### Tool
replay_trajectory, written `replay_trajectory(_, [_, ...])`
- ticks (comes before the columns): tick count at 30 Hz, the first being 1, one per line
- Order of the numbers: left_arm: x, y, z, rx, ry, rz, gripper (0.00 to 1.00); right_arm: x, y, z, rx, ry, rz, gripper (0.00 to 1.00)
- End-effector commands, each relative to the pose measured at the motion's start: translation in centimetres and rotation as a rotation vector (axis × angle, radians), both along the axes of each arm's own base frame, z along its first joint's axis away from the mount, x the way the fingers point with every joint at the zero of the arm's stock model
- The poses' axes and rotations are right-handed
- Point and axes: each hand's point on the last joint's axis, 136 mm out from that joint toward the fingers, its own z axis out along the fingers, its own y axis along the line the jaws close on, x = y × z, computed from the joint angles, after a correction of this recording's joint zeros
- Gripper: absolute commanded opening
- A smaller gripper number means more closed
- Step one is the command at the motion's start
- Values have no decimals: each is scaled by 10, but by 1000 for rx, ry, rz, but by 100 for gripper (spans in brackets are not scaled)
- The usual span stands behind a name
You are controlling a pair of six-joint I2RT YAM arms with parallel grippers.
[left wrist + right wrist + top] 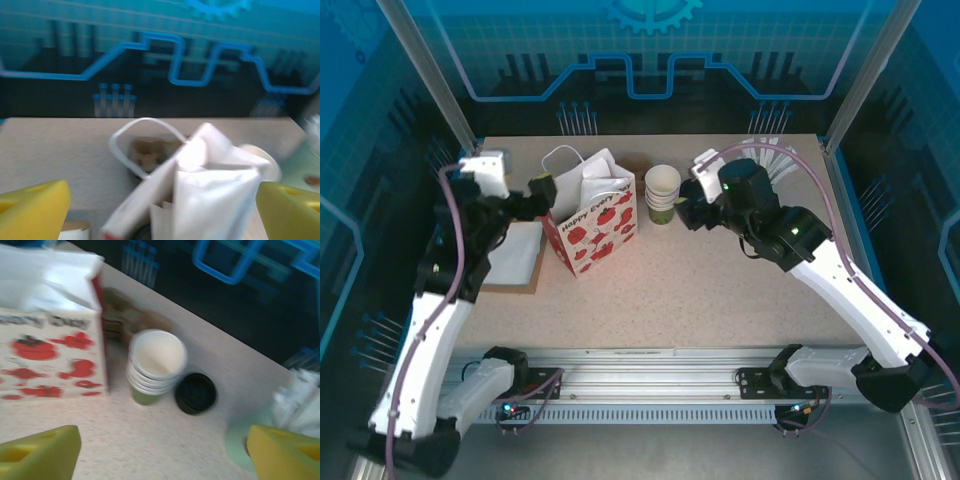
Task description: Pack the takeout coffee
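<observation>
Looks pretty much packed to me. Your left gripper (161,207) has its fingers spread wide either side of the strawberry paper bag (592,225), pinching nothing, and your right gripper (161,452) is spread empty too. That dark sliver (143,233) down in the bag, between the left fingers, is probably the takeout coffee's lid, can't swear to it.

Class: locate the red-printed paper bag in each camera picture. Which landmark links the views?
Top external: paper bag, left of centre, towards the back.
Left wrist: bottom centre, its open top close up.
Right wrist: upper left, printed side showing.
Landmark: the stack of cups standing just right of the bag.
</observation>
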Motion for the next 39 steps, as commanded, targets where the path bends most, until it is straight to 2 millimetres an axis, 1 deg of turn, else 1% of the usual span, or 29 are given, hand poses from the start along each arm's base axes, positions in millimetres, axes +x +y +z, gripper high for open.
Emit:
replay_trajectory(1, [-4,53,-40,-95,-1,274,97,18,-55,-8,17,-61,-250,92])
replay_trajectory(3, [-12,70,-70,-104,15,370,97,22,-81,-29,23,-55,-349,95])
replay_trajectory(5, [-15,81,-96,-100,22,435,97,26,-103,-49,38,-47,-433,100])
replay_trajectory(8, [-10,87,-131,-61,31,462,98,32,-135,-83,47,-19,-555,100])
replay_trajectory(9, [-6,88,-144,-38,47,464,99,34,-145,-97,46,-1,-593,100])
replay_trajectory(11, [3,88,-168,10,81,453,99,38,-159,-120,50,28,-647,100])
replay_trajectory(12, [8,86,-181,36,98,434,99,39,-164,-135,37,35,-659,100])
replay_trajectory(14, [18,79,-202,68,113,382,99,43,-169,-152,8,6,-669,100])
replay_trajectory(15, [23,73,-212,81,113,337,99,45,-172,-159,-4,-14,-668,100])
replay_trajectory(19, [37,55,-229,98,72,221,99,50,-180,-179,16,-81,-634,100])
replay_trajectory(22, [47,46,-241,127,67,160,99,56,-185,-184,77,-134,-617,100])
replay_trajectory(24, [52,41,-241,128,67,131,99,58,-186,-187,93,-154,-603,100])
replay_trajectory(28, [61,38,-241,133,51,109,99,64,-184,-193,127,-175,-569,100])
replay_trajectory(31, [68,34,-243,117,65,73,99,68,-184,-203,147,-168,-551,100])
replay_trajectory(39, [77,31,-269,92,39,39,99,76,-172,-225,162,-167,-471,100])
